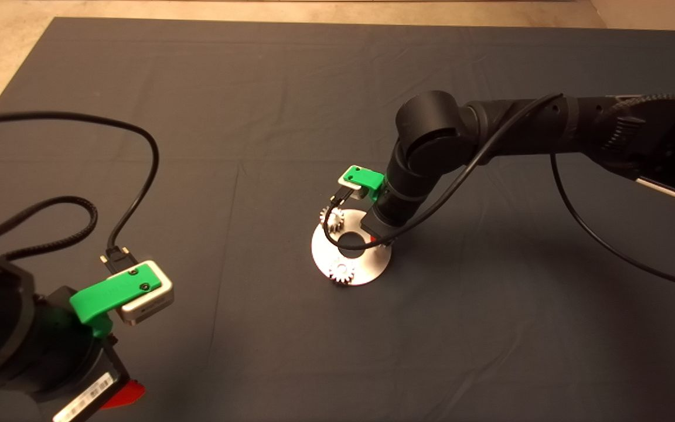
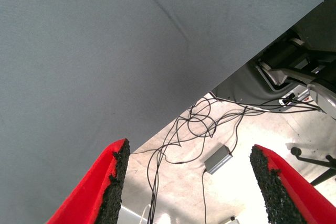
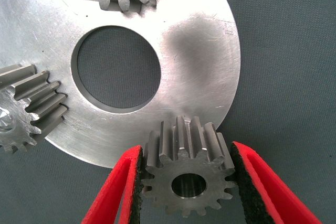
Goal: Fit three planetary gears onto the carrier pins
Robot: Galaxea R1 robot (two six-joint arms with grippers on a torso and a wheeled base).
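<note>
Red, black-padded fingers (image 2: 113, 182) of the left end effector (image 1: 116, 394) stood wide apart with nothing between them; that arm waited at the near left corner of the dark mat (image 1: 255, 88), far to the left of the disc (image 1: 367, 269), and its wrist view took in the mat's edge and a tangle of cables (image 2: 194, 129) on the floor beyond. At the mat's middle lay the shiny silver disc, flat, with a large round centre hole. Two planetary gears sat on it: one (image 1: 341, 272) at the disc's near rim, another (image 1: 333, 218) at its far left rim. The carrier pins under them could not be made out. Over the disc's right rim hung the right end effector (image 3: 187, 182), its fingers (image 3: 128, 182) pressed against the teeth of a third gear (image 3: 187, 174), held upright over the disc's edge.
</note>
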